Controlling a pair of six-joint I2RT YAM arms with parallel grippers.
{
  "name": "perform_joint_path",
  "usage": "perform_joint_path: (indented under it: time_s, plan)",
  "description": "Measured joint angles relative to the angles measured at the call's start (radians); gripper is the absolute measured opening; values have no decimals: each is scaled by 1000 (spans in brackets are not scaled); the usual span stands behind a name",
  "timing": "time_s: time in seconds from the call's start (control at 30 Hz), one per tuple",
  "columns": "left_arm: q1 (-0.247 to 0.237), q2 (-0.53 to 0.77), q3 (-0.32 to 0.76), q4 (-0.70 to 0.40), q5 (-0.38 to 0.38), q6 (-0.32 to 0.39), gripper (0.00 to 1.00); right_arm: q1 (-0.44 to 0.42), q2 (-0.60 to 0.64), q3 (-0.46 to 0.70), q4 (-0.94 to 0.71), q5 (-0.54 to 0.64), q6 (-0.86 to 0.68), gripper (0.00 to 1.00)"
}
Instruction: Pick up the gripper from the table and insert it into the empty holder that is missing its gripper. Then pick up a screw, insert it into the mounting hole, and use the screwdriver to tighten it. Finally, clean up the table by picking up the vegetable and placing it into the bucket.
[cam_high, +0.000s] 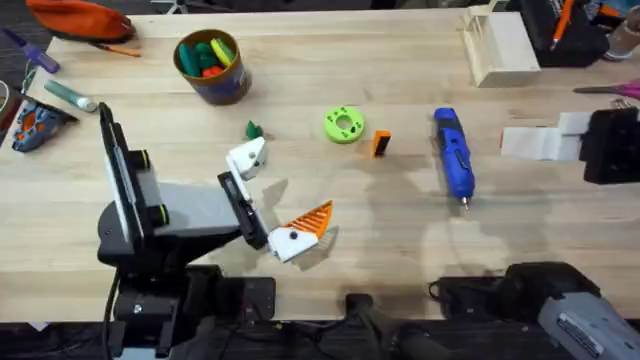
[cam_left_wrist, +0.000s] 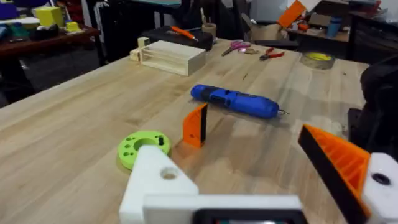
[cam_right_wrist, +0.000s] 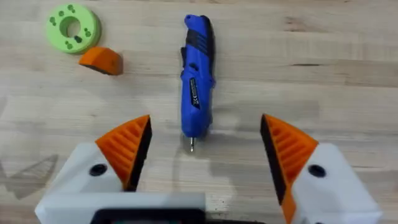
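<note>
Centrally on the worktop (cam_high: 300, 120) lie one orange gripper (cam_high: 380, 143), one blue screwdriver (cam_high: 452, 157) and one green disc (cam_high: 344, 125). Both claws, left (cam_high: 275, 198) and right (cam_right_wrist: 202, 155), stand wide open, holding nothing; the left's one finger mount, the empty holder (cam_high: 247, 158), is bare.

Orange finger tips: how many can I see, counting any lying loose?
4. One loose gripper lies on the table beside the green disc. One is on the left gripper; its other mount is bare. Two are on the right gripper.
</note>
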Motion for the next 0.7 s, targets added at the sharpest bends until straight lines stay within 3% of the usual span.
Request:
perform_joint_path:
  time_s: [0.7]
  plan:
    - [0, 0, 0, -3, 21, 15, 985, 0, 0, 0, 0, 0, 0, 993]
